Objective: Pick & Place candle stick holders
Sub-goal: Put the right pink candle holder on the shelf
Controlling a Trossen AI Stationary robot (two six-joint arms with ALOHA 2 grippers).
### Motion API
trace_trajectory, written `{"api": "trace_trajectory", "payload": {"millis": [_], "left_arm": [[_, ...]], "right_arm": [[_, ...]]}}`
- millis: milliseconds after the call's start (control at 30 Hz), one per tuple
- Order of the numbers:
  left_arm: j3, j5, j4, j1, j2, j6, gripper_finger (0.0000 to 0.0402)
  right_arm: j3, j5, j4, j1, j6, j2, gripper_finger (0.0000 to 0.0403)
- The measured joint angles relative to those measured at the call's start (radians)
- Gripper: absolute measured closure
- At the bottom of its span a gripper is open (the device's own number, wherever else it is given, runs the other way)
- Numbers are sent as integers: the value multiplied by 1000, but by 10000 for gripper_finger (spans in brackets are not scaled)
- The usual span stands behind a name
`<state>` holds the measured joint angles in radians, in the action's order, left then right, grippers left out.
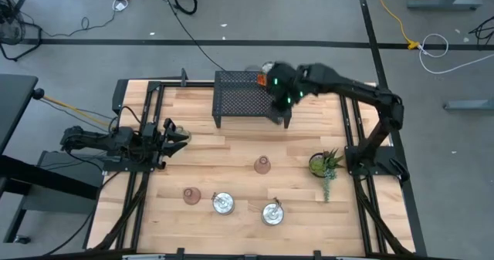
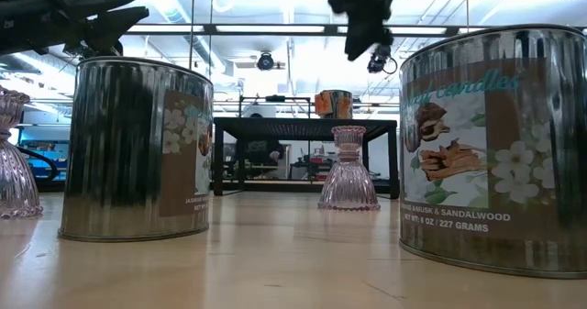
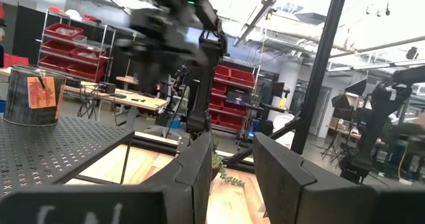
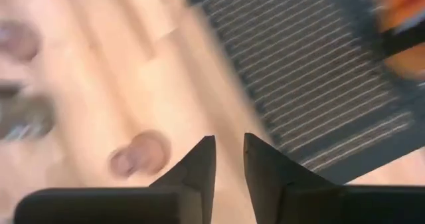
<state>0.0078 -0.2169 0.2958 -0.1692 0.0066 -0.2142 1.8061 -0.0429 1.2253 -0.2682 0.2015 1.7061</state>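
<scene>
Two pinkish-brown candle stick holders stand on their wide bases on the wooden table, one in the middle [image 1: 262, 164] [image 2: 348, 170] and one nearer the front left [image 1: 191, 195] [image 2: 13, 162]. I cannot make out the pale green holder. My right gripper [image 1: 279, 96] [image 4: 229, 151] hangs above the near right corner of the black perforated rack [image 1: 245, 98], narrowly open and empty. The middle holder also shows in the right wrist view [image 4: 138, 155], below that gripper. My left gripper [image 1: 179, 134] [image 3: 234, 159] waits at the table's left side, open and empty, pointing toward the right.
Two round silvery tins [image 1: 224, 204] [image 1: 272, 212] stand near the front edge. A third tin [image 3: 30, 94] stands on the rack at the back. A green potted plant [image 1: 326, 165] stands at the right, by the right arm's base. There is bare wood between rack and holders.
</scene>
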Motion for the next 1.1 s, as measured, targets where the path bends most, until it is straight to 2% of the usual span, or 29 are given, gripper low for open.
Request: {"api": "trace_trajectory", "payload": {"millis": [100,267,367,600,767,867,1000,1100], "left_arm": [[0,3,0,0,0,0,287],[0,4,-1,0,0,-6,287],[0,12,-1,-1,0,-6,287],[0,19,-12,-1,0,-10,287],[0,19,-17,-1,0,-9,287],[0,19,-17,-1,0,-9,287],[0,19,-17,-1,0,-8,287],[0,19,-18,-1,0,-8,287]], "right_arm": [[0,66,5,124,32,-19,336],[-8,306,-10,363,105,-71,349],[-81,444,-96,501,175,-115,353],[-463,652,-497,742,307,-248,355],[-770,780,-812,847,382,-322,355],[-947,866,-1073,890,393,-332,355],[-1142,890,-1377,908,368,-332,355],[-1254,876,-1533,903,366,-332,355]]}}
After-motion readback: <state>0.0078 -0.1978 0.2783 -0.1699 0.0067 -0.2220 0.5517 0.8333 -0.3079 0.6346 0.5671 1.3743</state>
